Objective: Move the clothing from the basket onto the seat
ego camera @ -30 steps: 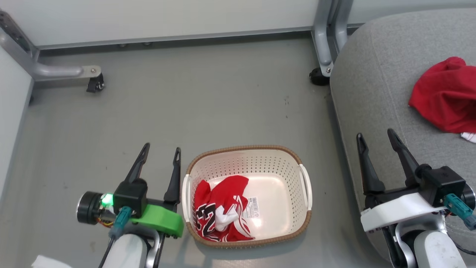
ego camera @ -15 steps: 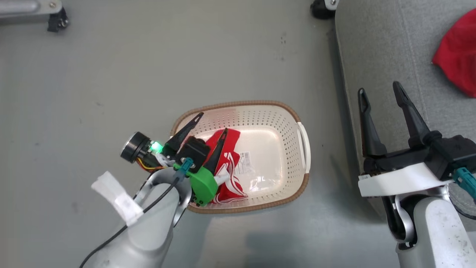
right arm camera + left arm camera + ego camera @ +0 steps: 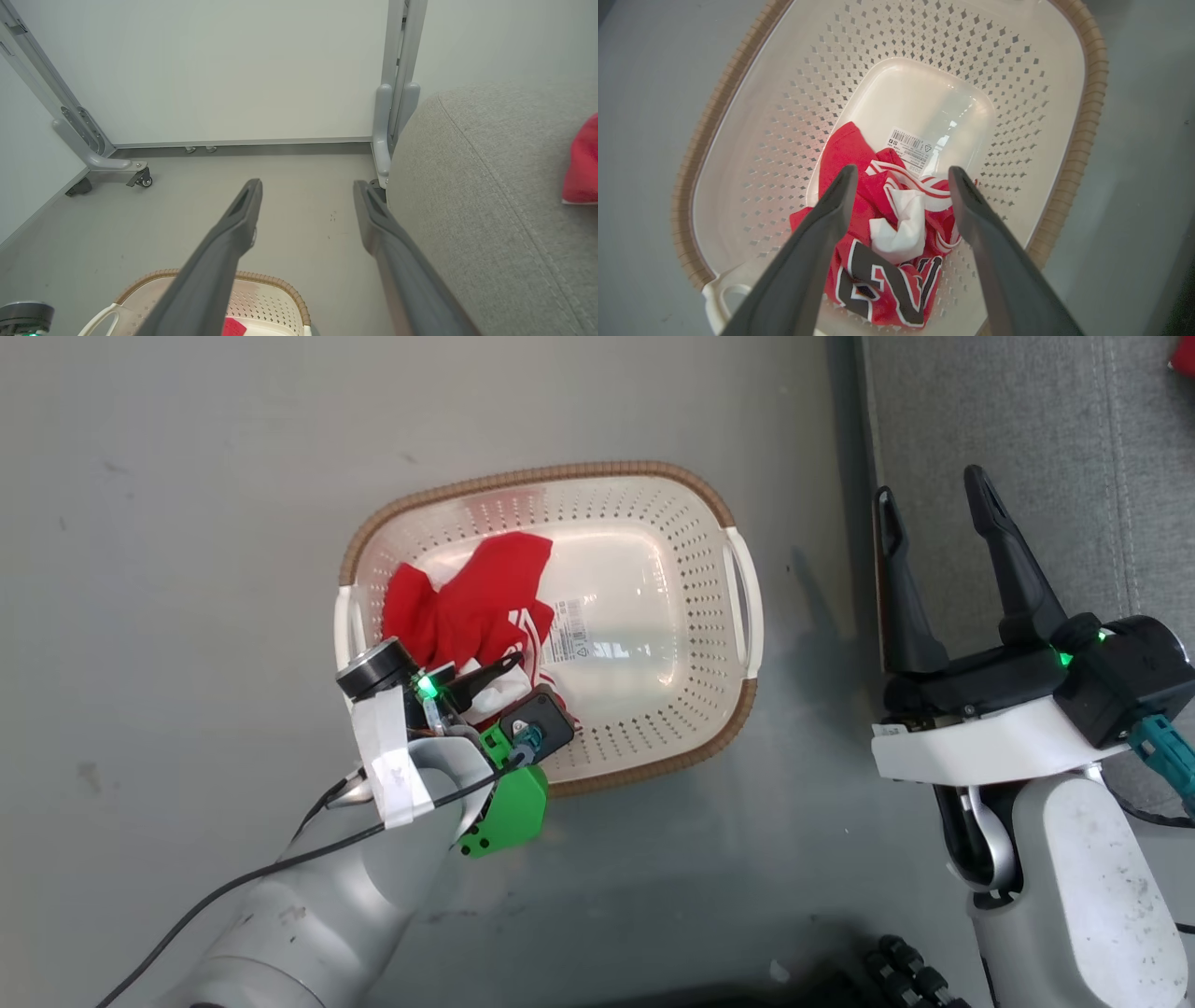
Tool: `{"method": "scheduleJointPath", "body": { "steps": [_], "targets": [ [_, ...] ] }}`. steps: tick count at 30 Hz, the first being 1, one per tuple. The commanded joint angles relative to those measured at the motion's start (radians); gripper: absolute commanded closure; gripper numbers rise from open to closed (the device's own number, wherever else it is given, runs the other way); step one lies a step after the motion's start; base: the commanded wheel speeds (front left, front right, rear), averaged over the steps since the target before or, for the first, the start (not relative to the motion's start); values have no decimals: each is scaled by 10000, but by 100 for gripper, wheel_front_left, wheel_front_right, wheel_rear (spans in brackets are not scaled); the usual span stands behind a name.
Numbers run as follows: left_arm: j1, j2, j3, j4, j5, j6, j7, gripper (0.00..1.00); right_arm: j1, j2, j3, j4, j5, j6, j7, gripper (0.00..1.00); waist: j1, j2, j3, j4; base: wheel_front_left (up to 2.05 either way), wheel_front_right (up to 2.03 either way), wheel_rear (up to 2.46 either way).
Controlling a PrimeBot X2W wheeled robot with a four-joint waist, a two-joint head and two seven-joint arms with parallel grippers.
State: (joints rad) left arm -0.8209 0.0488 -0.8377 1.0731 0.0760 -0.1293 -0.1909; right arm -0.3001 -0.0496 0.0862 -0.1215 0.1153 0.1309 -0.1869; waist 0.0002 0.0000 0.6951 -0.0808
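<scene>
The cream basket point(image 3: 738, 691) with a brown rim stands on the grey floor. Inside it, at its left end, lies a crumpled red garment point(image 3: 457, 607) with white trim and black-and-white numerals. My left gripper point(image 3: 504, 677) reaches down into the basket over that garment. In the left wrist view the left gripper point(image 3: 901, 171) is open, its fingers straddling the garment point(image 3: 850, 144) just above it, inside the basket point(image 3: 1092, 93). My right gripper point(image 3: 929, 485) stands open and empty over the edge of the grey seat point(image 3: 1027, 420). A second red garment point(image 3: 581, 163) lies on the seat point(image 3: 467, 186).
A label sticker point(image 3: 910, 147) lies on the basket's bare bottom. Grey frame legs with a caster wheel point(image 3: 142, 179) and a post point(image 3: 395, 107) stand against the white wall panels. The seat rises just right of the basket point(image 3: 280, 280).
The head camera has tilted down, so the basket sits higher in the picture. My left gripper has swung over and dropped into the basket above the garment, still open. The right gripper has moved lower.
</scene>
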Motion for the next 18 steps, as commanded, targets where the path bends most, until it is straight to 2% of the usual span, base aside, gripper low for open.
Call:
{"method": "scheduleJointPath", "body": {
  "steps": [1,6,18],
  "targets": [
    [-330,54,-214,233,-216,-17,54,0,-247,-17,64,59,88,-3,-127,0,-2,0,1076,-538,0,0,0],
    [-857,127,-821,1112,-826,-8,197,0,-600,-14,330,291,416,-3,-419,0,-2,0,1677,-998,0,0,0],
    [-1680,1021,-1294,1944,-1468,-10,964,0,-991,-11,953,887,1283,-3,-791,0,-2,0,2699,-1807,0,0,0]
  ]
}}
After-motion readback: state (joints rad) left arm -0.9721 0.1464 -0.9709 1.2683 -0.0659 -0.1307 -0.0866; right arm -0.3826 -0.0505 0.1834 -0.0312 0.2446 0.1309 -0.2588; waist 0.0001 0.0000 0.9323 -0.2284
